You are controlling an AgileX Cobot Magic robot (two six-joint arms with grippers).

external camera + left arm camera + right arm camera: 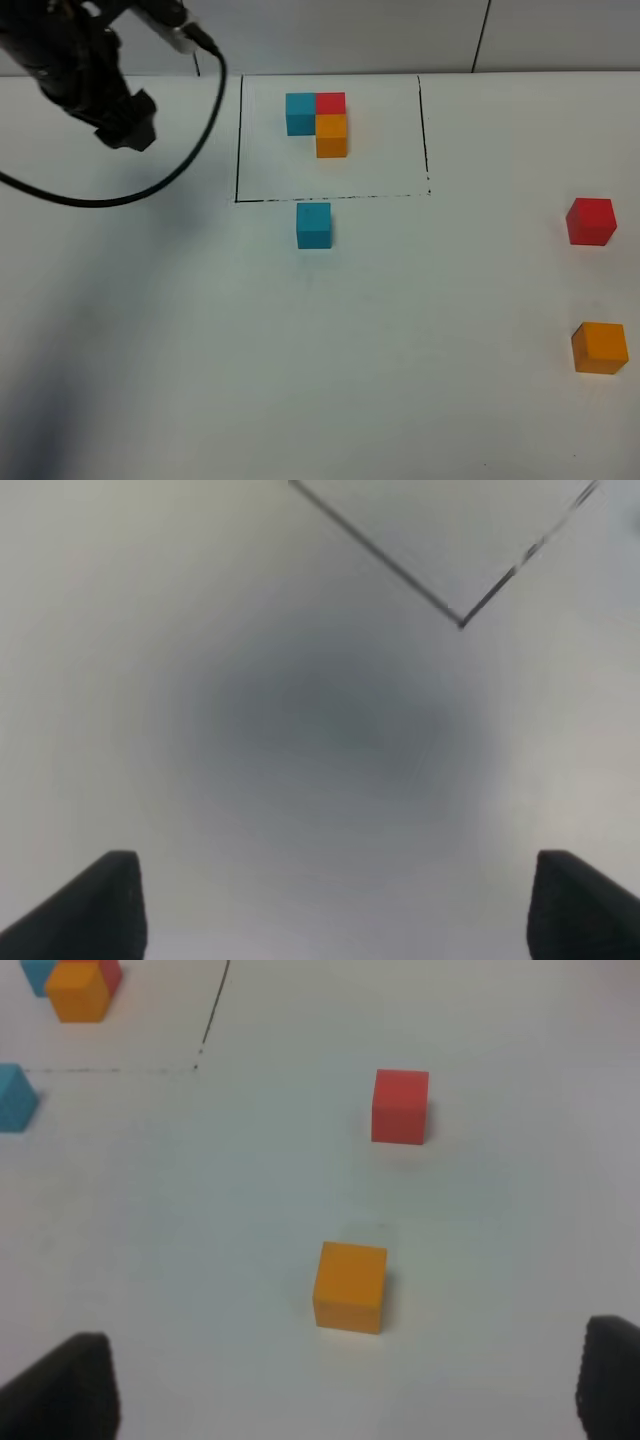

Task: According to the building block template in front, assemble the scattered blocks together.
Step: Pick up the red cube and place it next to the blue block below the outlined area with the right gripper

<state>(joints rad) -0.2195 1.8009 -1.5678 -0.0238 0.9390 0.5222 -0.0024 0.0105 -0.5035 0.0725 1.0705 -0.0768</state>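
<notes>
Left side: the left gripper hangs above the bare white table, well left of the thin black drawn rectangle. In the left wrist view its jaws stand wide with nothing between them, and only a corner of the drawn line shows beneath.

Centre: the building block template sits inside the rectangle. It is a small L of matte cubes: teal-blue on the left, red touching it on the right, orange touching the red on the near side. The loose teal-blue matte cube lies just outside the near line, roughly square to it.

Right side: the loose red matte cube and the loose orange matte cube lie well apart from the teal one and apart from each other, the orange nearer the camera. The right gripper is out of the overhead view. Its wrist view shows the jaws wide and empty, with the orange cube nearest ahead.

Judgement: nothing is joined yet, and red and orange remain to be brought over.

Risks:
- Butting a carried cube against the free teal one could shove it over the line and toward the template.
- The orange cube looks slightly turned, so an off-square pinch could twist it.
- Placing orange before red, or on the wrong side, would give a mirrored L.
- Both arms meeting at centre could clash.
</notes>
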